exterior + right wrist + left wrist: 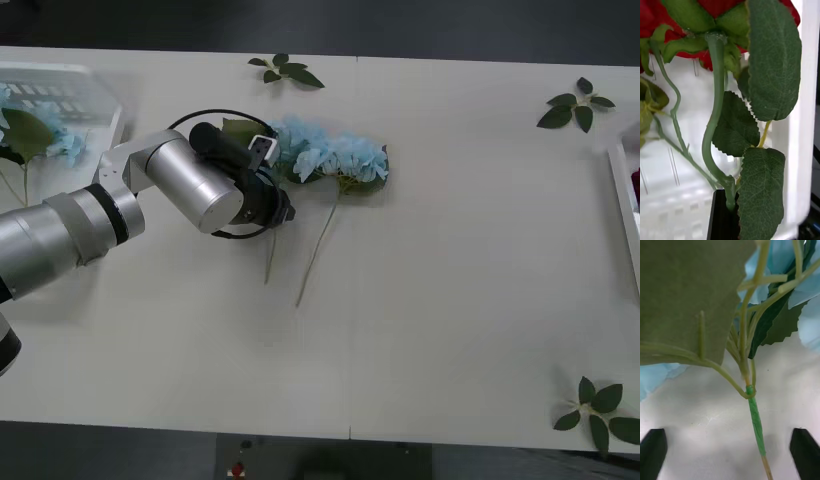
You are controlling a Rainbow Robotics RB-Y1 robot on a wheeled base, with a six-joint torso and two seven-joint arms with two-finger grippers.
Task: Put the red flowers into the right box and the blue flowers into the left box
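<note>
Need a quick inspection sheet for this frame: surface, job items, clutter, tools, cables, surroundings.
Surface: white table, seam down the middle.
Job's things: blue flowers lying at table centre, one more in the left box; red flowers over the right box.
Clutter: leaf sprigs near three table edges.
Grippers: left tool open, straddling a blue flower stem; right tool shut on a red flower stem.
Cables: black loop at the left wrist.
Surroundings: dark floor, a grey device with a small red part past the near table edge.

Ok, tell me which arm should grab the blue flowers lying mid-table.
Left. The left gripper hangs open right over a stem of the blue flowers, a finger on each side. The right gripper is off at the right box, with a stem of the red flowers at its fingers.
</note>
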